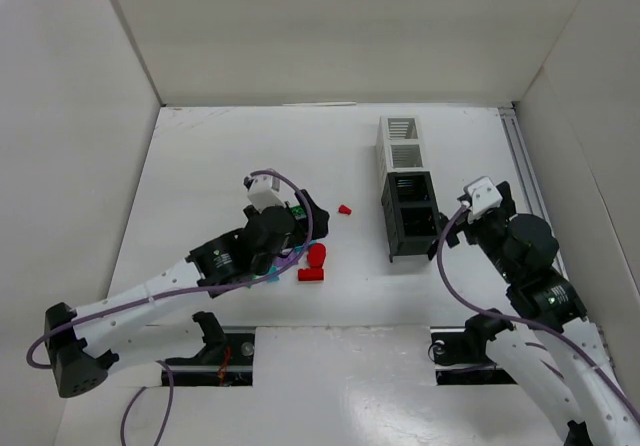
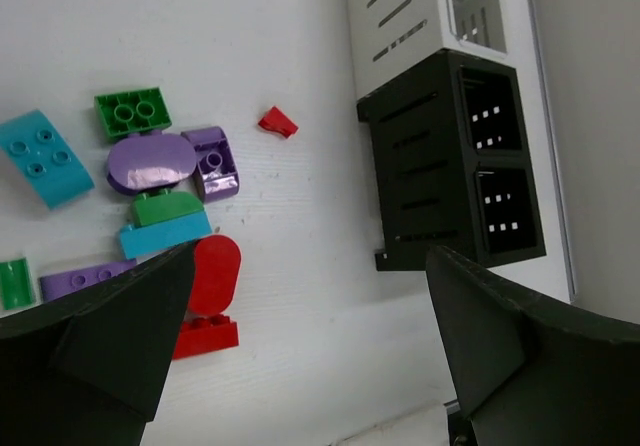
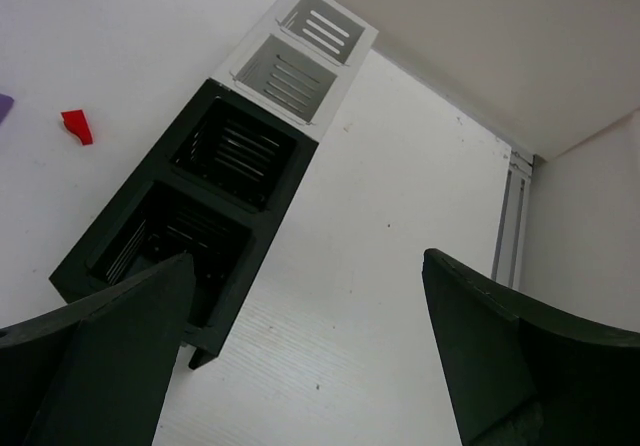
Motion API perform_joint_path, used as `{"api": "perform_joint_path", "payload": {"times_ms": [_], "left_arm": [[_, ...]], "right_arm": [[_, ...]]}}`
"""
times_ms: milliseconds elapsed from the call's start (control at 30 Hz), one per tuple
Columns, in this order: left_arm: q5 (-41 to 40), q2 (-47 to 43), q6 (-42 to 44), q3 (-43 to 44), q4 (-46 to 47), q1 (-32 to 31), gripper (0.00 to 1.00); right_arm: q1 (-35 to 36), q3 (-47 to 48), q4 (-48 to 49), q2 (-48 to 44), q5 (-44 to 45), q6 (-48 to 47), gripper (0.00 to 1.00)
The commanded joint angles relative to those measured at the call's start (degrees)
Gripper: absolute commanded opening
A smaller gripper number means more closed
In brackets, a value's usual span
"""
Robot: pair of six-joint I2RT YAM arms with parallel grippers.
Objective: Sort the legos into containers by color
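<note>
**Grippers.** The left gripper [image 2: 310, 266] has its jaws spread wide apart with nothing between them. It hangs above the near left part of the white surface [image 1: 200, 166], over the legos [image 2: 152, 161]. The right gripper [image 3: 305, 261] also has its jaws wide apart and holds nothing. In the top view it sits just to the right of the near end of the containers [image 1: 408, 191].

**Legos.** All of them lie loose on the surface, left of the containers.
1. Nearest is a red brick [image 2: 205, 336], with a red rounded piece [image 2: 215, 271] just beside it.
2. Next come a cyan bar [image 2: 165, 236] with a green rounded piece [image 2: 167, 206] against it. A purple bar [image 2: 85, 281] lies to their left.
3. Beyond these are a purple oval piece [image 2: 152, 161], a purple brick [image 2: 215, 163], a green brick [image 2: 132, 113] and a cyan brick [image 2: 40, 156].
4. A small red piece [image 2: 278, 121] lies apart from the cluster, between it and the containers.

**Containers.** Four bins stand in one row, touching, and the row runs away from the near edge. The two black bins [image 3: 200, 196] are nearer and the two white bins [image 3: 300, 56] are farther.
</note>
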Motion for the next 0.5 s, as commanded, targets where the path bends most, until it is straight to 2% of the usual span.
{"api": "perform_joint_path", "payload": {"times_ms": [0,67,167,267,367,467], "left_arm": [[-3.74,0.49,-5.28,-0.49,-3.40,-1.48,1.00],[-3.22,-0.65,-8.10,-1.71,-4.11,-1.48,1.00],[-2.69,-3.90,-13.88,-4.08,-7.96,-1.48,1.00],[-5.22,-7.14,-18.82,-5.76,-14.09,-1.48,1.00],[-7.34,-8.29,-26.37,-5.76,-22.08,-1.48,1.00],[-8.05,-8.92,-32.35,-4.62,-27.12,-1.48,1.00]], "right_arm": [[0.37,0.56,4.85,-0.89,-3.28,-3.02,1.00],[0.37,-0.23,6.87,-0.90,-9.61,-5.13,1.00],[0.90,1.61,5.40,4.18,-16.46,-9.09,1.00],[5.19,3.81,3.72,10.95,-17.01,-11.73,1.00],[13.97,3.82,4.60,15.35,-17.01,-12.70,1.00],[23.99,3.82,7.32,19.03,-13.15,-12.70,0.97]]}}
